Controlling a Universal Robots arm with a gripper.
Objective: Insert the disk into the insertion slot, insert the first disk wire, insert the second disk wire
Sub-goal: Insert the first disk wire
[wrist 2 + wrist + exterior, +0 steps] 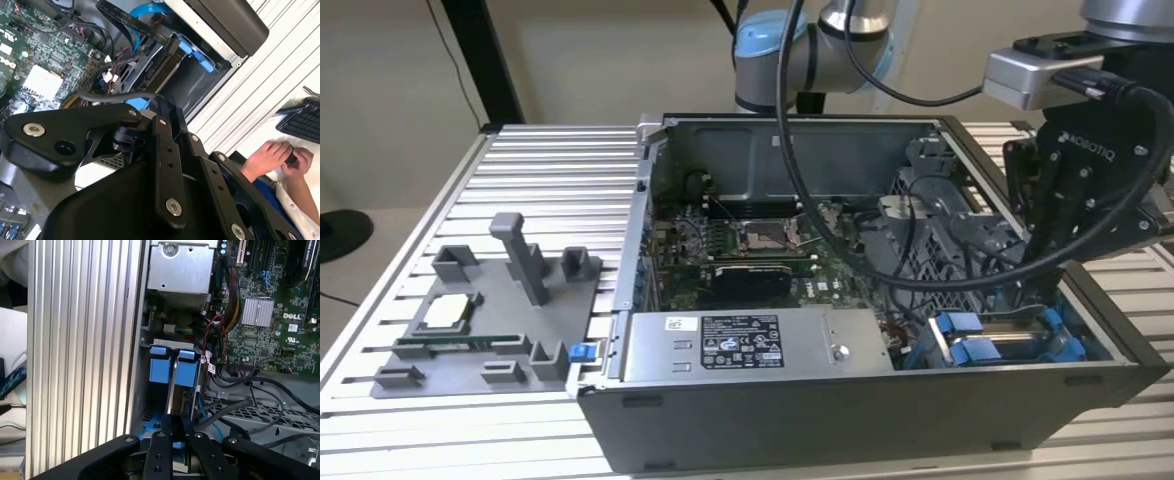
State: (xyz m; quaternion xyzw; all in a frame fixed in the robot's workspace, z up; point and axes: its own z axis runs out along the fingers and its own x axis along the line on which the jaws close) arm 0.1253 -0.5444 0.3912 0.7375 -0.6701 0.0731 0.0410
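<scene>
At the exterior view's left you have the grey fixture tray point(467, 335) lying on the ribbed table point(547, 170), well apart from the work. To its right stands the open computer case point(854, 425), with the grey power supply box point(654, 350) along its near wall. Right of that box, in the case's near right corner, is the insertion slot point(947, 345) with its blue clips. Your claw point(178, 422) hangs straight over it. In the first wrist view its fingers point(161, 450) are drawn narrow, leaving only a slim gap. They pinch the end of a black cable above the disk point(172, 387), which stands on edge inside the slot between two blue tabs. Loose black cables cross just beside it.
</scene>
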